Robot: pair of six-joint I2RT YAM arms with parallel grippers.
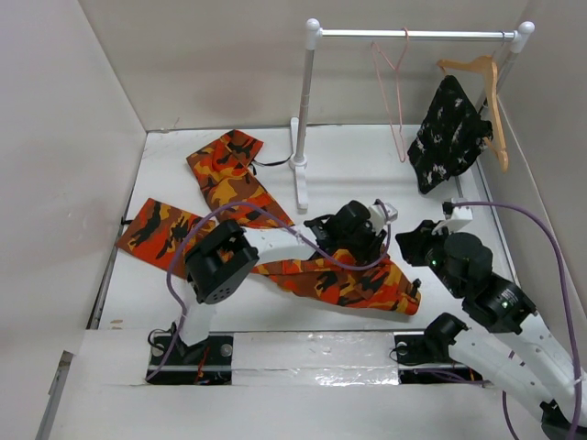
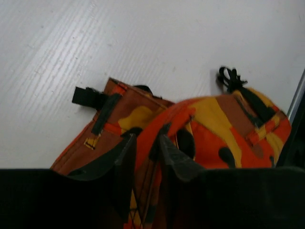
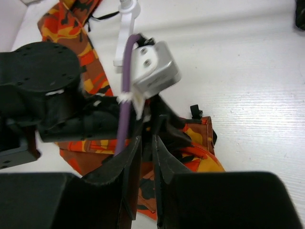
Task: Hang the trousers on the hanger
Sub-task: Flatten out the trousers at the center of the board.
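The camouflage trousers [image 1: 229, 179] lie spread on the white table, legs at the back left, waist end at the front right [image 1: 394, 289]. My left gripper [image 1: 374, 246] is down on that waist end. In the left wrist view its fingers [image 2: 147, 139] are still apart, closing on a raised fold of the orange fabric [image 2: 214, 124]. My right gripper [image 1: 415, 247] hovers close beside it, well above the waistband [image 3: 200, 143]; its jaws [image 3: 147, 138] stand a narrow gap apart with nothing gripped. The thin pink hanger [image 1: 396, 101] hangs on the rail at the back.
A white clothes rack [image 1: 303, 119] stands at the back middle. A wooden hanger [image 1: 486, 92] on its rail carries a black speckled garment [image 1: 449, 133]. Walls close in the left, back and right. The left arm's wrist camera [image 3: 152, 69] and purple cable fill the right wrist view.
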